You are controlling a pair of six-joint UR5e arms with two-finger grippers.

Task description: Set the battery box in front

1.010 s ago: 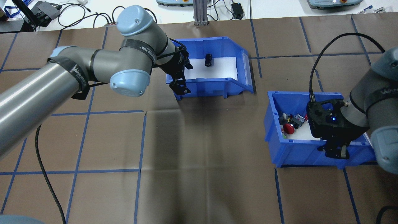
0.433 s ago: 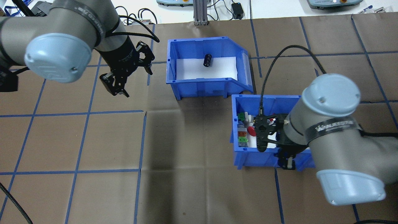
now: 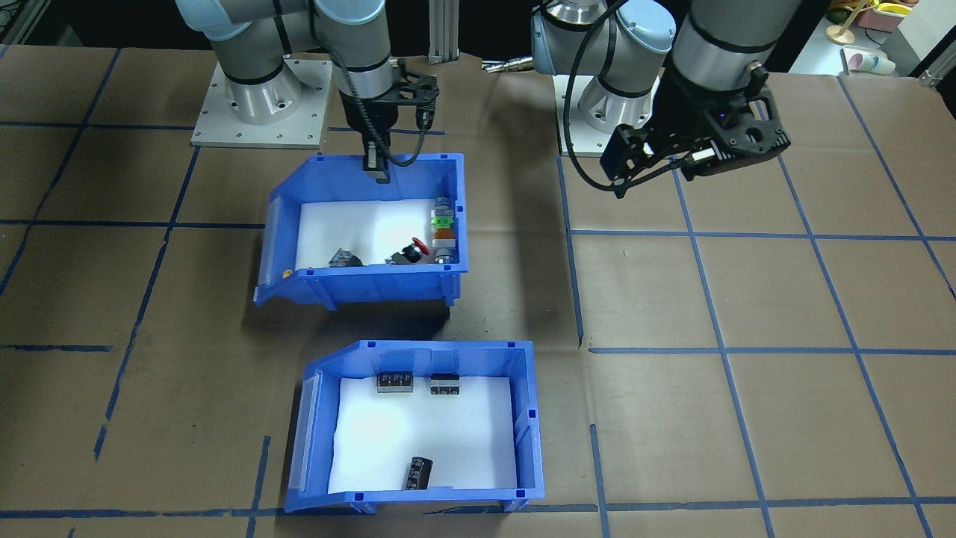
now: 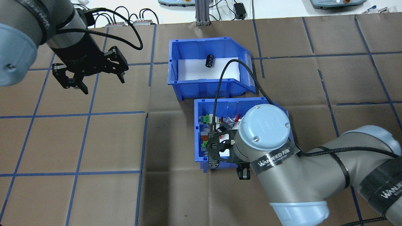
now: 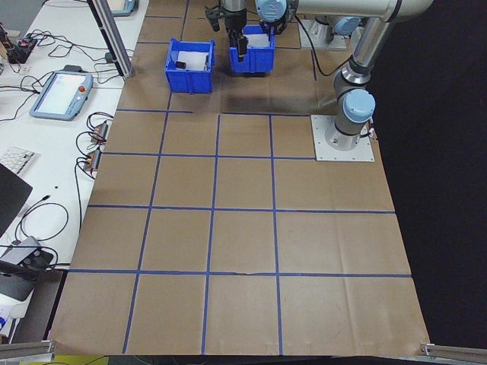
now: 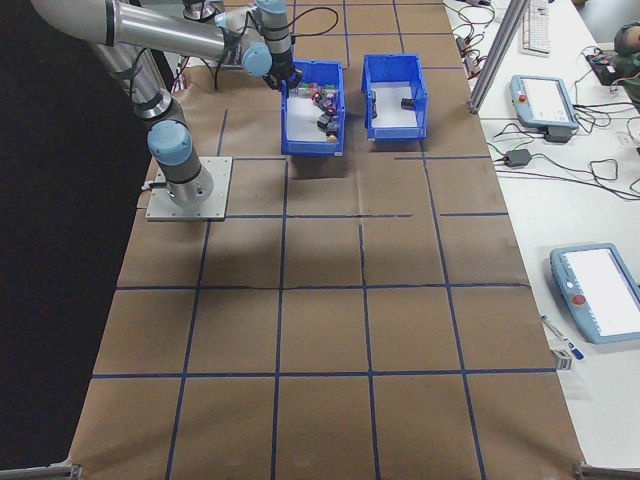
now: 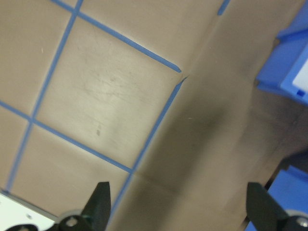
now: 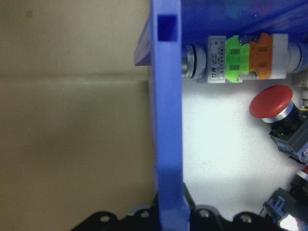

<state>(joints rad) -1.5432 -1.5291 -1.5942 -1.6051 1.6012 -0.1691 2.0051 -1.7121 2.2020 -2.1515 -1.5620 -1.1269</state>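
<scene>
The battery box is a blue bin with a white foam liner and a few black battery pieces. It stands on the far side of the table with no gripper on it. Directly behind it, on the robot's side, is an identical blue bin of coloured switches. My right gripper is shut on that switch bin's near wall. My left gripper hangs open and empty over bare table, well to the left of the battery box.
Brown paper with a grid of blue tape lines covers the table. Cables and teach pendants lie on the white bench beyond its far edge. The arm bases are on the near side.
The right arm has dragged the switch bin leftward until it sits right behind the battery box. The left gripper has left the battery box's wall and swung away to the left.
</scene>
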